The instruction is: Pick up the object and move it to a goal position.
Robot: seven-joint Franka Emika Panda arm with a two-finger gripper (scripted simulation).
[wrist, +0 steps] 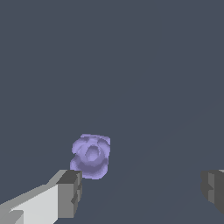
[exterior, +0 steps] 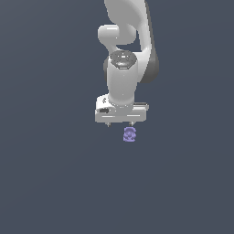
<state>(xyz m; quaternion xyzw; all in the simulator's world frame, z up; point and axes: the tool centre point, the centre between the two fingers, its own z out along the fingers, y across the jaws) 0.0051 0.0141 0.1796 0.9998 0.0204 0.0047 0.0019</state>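
Note:
The object [exterior: 130, 135] is a tiny lavender-purple knobbly lump lying on the dark grey floor. In the exterior view it sits just below the white gripper [exterior: 120, 124], under that view's right fingertip. The wrist view shows the object [wrist: 90, 156] close to one grey finger pad [wrist: 70, 192], off to the side of the gap rather than between the pads. The gripper [wrist: 142, 190] is open wide, its other pad [wrist: 213, 189] far across, and nothing is held.
The white Panda arm [exterior: 123, 55] rises from the gripper toward the top of the exterior view. A plain dark grey surface [exterior: 55, 173] fills everything else, with no other objects or edges showing.

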